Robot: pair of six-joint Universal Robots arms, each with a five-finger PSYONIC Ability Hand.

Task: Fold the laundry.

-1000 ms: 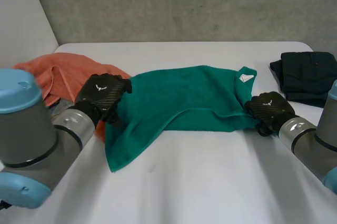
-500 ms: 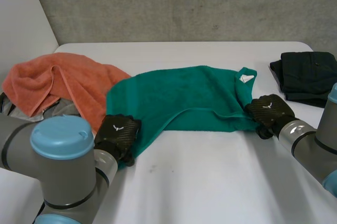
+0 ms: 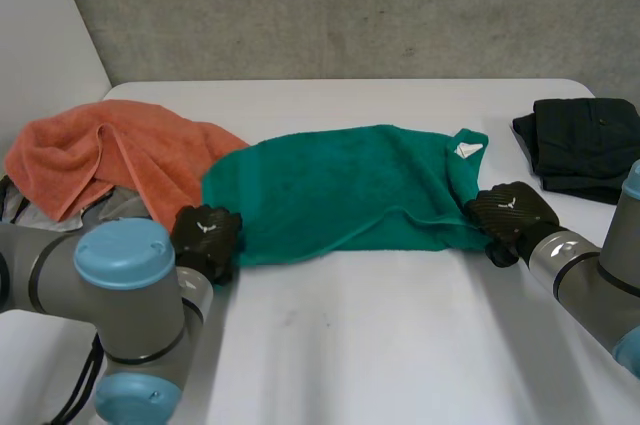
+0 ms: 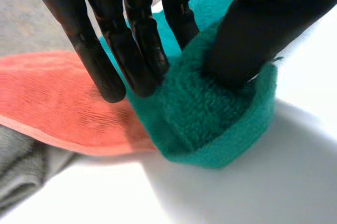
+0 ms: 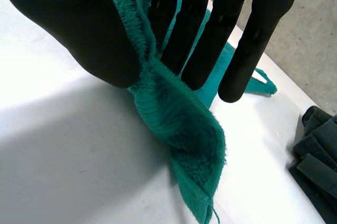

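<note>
Over the last second the left hand (image 3: 205, 235) has swept down the left side of the green towel (image 3: 340, 185) and outward. It pulled the flap that trailed toward the near edge of the table (image 3: 380, 345) back into line, so the towel's near edge now runs almost straight between the two hands. The left hand pinches the towel's near left corner between thumb and fingers. The right hand (image 3: 512, 210) has hardly moved and clamps the near right corner the same way. With the towel spread across the table's middle, it looks ready for a first fold, probably near edge over to far edge. The orange towel (image 3: 110, 155), heaped over a grey cloth (image 3: 110, 210) at the table's left edge, touches the green towel's left side just beside the left hand and may get dragged along. A folded black garment (image 3: 585, 140) lies by the right edge, apart from the towel.
</note>
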